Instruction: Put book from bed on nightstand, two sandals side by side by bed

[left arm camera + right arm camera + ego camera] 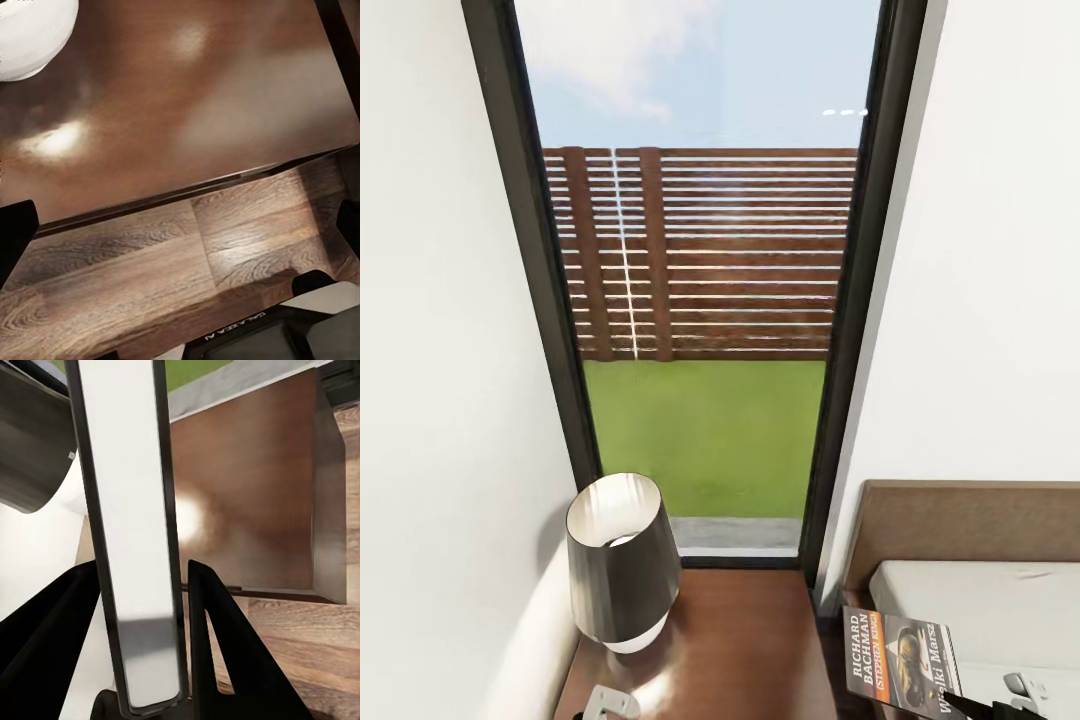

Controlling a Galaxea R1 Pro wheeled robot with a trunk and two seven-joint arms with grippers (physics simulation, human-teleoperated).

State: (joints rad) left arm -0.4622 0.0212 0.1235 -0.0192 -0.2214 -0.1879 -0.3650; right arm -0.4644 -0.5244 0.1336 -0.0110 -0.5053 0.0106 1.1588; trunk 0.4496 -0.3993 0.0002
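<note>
The book (900, 660), black and orange with white lettering, hangs tilted over the gap between the bed (980, 600) and the nightstand (750, 640). My right gripper (985, 708) is shut on its lower corner. In the right wrist view the book (135, 547) stands edge-on between the two black fingers (225, 645), above the nightstand (255, 487). My left gripper (180, 232) is open and holds nothing, above the nightstand's front edge (187, 97) and the plank floor (150, 262). The sandals are out of view.
A lamp (622, 560) with a dark shade and white base stands on the nightstand's left half. Behind it is a tall dark-framed window (700, 300) between white walls. The brown headboard (960, 520) rises to the right of the nightstand.
</note>
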